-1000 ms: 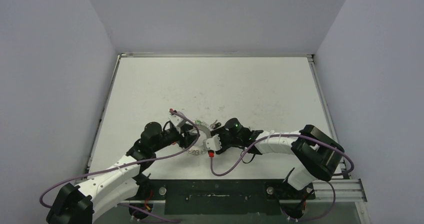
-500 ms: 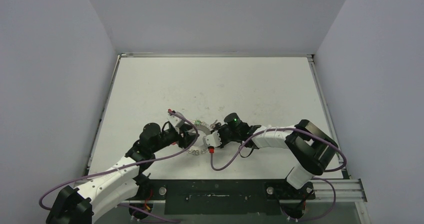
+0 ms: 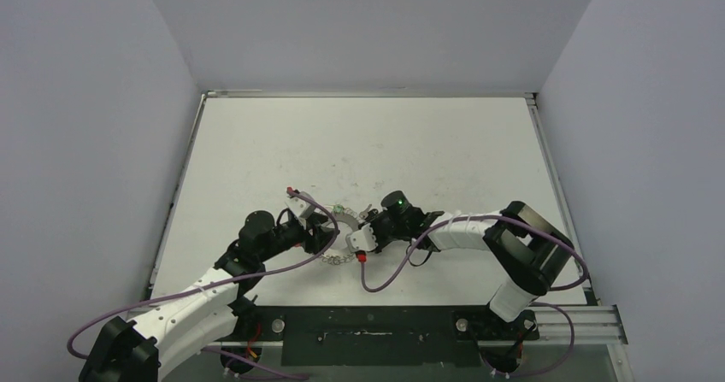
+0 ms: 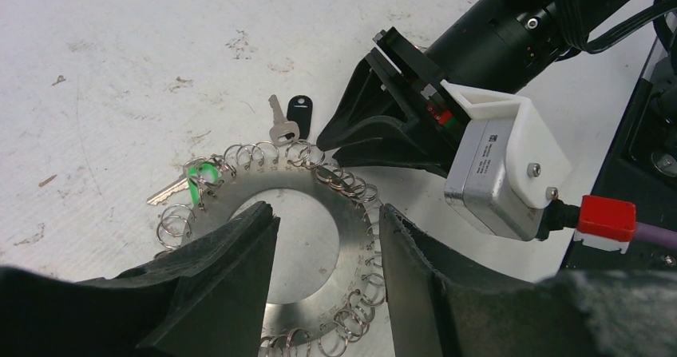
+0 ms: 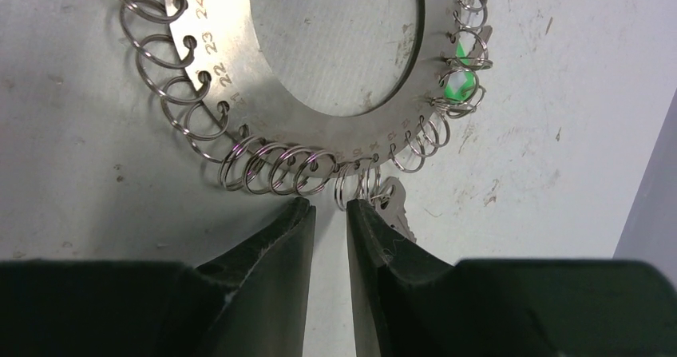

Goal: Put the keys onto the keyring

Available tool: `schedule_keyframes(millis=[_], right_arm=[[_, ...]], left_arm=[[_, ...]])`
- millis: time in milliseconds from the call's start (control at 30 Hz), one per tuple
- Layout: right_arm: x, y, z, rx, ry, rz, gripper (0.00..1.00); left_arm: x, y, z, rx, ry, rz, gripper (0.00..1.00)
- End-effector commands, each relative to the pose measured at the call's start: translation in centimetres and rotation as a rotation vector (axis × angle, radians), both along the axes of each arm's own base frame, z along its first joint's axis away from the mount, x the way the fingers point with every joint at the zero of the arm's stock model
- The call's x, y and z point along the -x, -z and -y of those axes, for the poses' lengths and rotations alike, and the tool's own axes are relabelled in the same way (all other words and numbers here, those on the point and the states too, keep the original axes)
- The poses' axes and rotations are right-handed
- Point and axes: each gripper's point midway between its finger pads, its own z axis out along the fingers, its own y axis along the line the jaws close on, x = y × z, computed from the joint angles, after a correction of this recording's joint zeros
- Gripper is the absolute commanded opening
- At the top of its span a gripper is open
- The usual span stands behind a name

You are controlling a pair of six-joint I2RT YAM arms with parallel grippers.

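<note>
top view: both arms reach in to the middle of the white table (image 3: 368, 143). the keyring (image 3: 347, 221) lies flat there, between the left gripper (image 3: 321, 232) and the right gripper (image 3: 368, 220). its green tag (image 3: 338, 208) is on the far edge. the keys are too small to make out from here.

left wrist view: the left gripper (image 4: 329, 211) is spread, one finger (image 4: 231, 277) over each side of the keyring (image 4: 295, 180), with the ring's hole showing in the gap. whether the fingers press on the plate i cannot tell. just past the ring's wire loops lies a silver key (image 4: 277, 124) with a black head (image 4: 298, 109) beside it, and the right gripper (image 4: 339, 137) has its dark tips just beside them. a second key (image 4: 168, 191) pokes out by the green tag (image 4: 199, 172).

right wrist view: the right gripper (image 5: 330, 205) is nearly pressed together – only a thin slit of bare table (image 5: 96, 197) shows between the fingers, and nothing is in it. the tips sit just short of the loops on the keyring (image 5: 231, 69), whose plate bears stamped numbers. the silver key (image 5: 397, 213) lies against the outside of one finger, touching the loops – whether it is threaded on i cannot tell. the green tag (image 5: 459, 81) is off to one side.
</note>
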Motion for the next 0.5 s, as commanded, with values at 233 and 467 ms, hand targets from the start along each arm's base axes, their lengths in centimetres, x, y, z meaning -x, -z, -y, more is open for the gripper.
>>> schedule_keyframes(millis=[233, 467], right_arm=[[-1.2, -0.2, -1.9, -0.015, -0.042, -0.002, 0.20], [-1.4, 0.4, -1.5, 0.041, -0.039, -0.011, 0.04]], left_arm=[[-0.4, -1.4, 0.1, 0.041, -0.010, 0.034, 0.47], [-0.5, -1.4, 0.1, 0.041, -0.013, 0.035, 0.47]])
